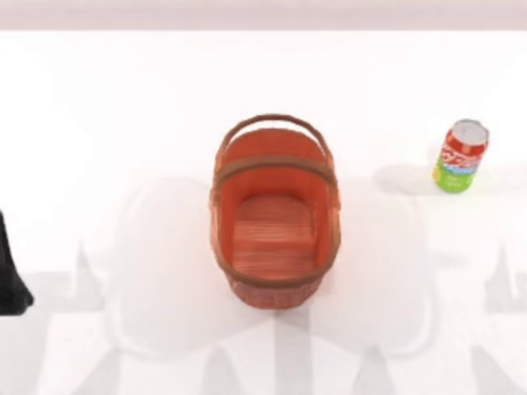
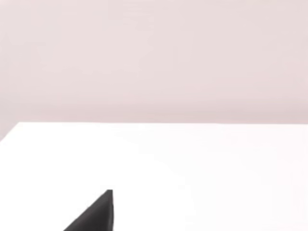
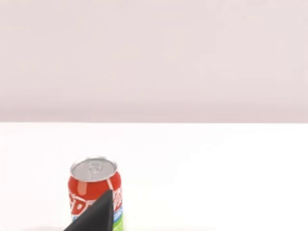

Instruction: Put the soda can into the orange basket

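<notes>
Soda can (image 1: 460, 155) stands upright on the white table (image 1: 123, 123) at the top view's right side, well apart from the orange basket (image 1: 275, 284), which sits at the middle with its handle arched across. Your right wrist view shows the can (image 3: 91, 185) just beyond a dark fingertip (image 3: 98, 216), but you cannot tell how the right gripper's fingers stand. Your left arm (image 1: 10, 271) is parked at the left edge, and its finger state cannot be told either.

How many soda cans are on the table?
1. The soda can stands upright at the table's right side, outside the orange basket, which holds nothing.
</notes>
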Available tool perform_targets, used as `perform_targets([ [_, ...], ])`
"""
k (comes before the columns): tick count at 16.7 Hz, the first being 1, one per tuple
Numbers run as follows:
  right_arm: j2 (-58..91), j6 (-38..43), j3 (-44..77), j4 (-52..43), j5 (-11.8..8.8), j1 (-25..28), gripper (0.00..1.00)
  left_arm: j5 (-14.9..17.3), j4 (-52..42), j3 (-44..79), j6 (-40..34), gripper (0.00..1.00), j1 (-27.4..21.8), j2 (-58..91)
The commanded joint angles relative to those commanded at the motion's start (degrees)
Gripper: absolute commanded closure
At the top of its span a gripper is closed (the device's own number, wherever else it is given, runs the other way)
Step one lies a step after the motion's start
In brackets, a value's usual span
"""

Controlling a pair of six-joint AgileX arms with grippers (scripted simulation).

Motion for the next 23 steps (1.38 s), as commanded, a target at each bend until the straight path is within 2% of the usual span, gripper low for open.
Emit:
perform_targets([
  [5, 3.5, -1.0, 3.4, -2.4, -0.2, 0.6, 0.00, 0.0, 0.0, 0.0, 0.0, 0.00, 0.0, 0.0],
  [9, 16.5, -4.4, 15.7, -10.8, -0.4, 1.9, 0.00, 0.0, 0.0, 0.0, 0.0, 0.00, 0.0, 0.0],
  [23, 101.2, -24.2, 90.0, -61.1, 0.1, 8.1, 0.00, 0.0, 0.0, 0.0, 0.0, 0.00, 0.0, 0.0],
])
